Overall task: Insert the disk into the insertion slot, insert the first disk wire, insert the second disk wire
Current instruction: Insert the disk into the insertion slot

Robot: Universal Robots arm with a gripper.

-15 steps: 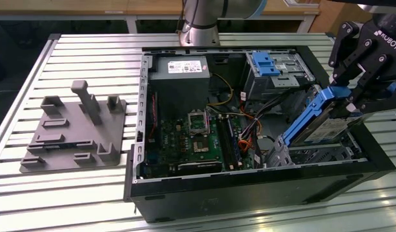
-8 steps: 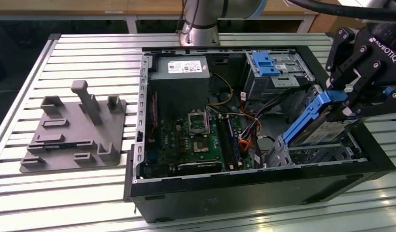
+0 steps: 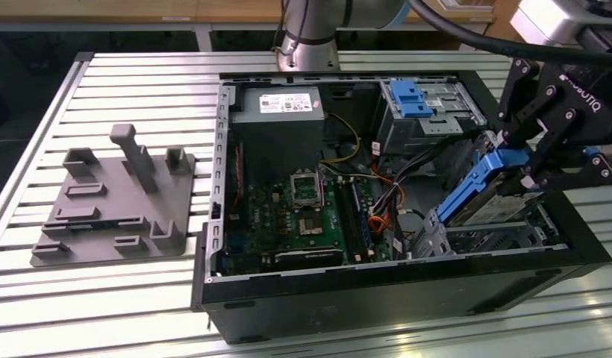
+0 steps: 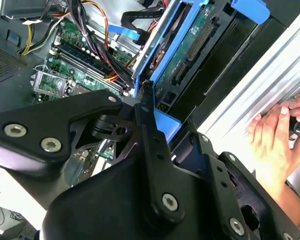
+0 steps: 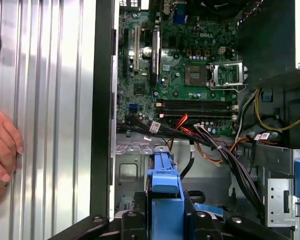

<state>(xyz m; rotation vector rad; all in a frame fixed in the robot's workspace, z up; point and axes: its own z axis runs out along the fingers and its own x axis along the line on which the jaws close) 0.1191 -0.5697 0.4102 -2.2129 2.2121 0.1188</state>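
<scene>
Gripper [image 3: 522, 173] clamped tight onto the blue-framed disk [image 3: 478, 192], holding it by its upper end so it slants down, seemingly to feed its lower end into the insertion slot [image 3: 500, 240] just below; disk not yet seated.

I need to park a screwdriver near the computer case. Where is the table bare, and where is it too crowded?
In the exterior view, bare slats of the table lie on the near side of the grey fixture and beyond it. Inside the case, wires crowd the gap between motherboard and insertion slot, where the gripper holds the disk tilted.
</scene>
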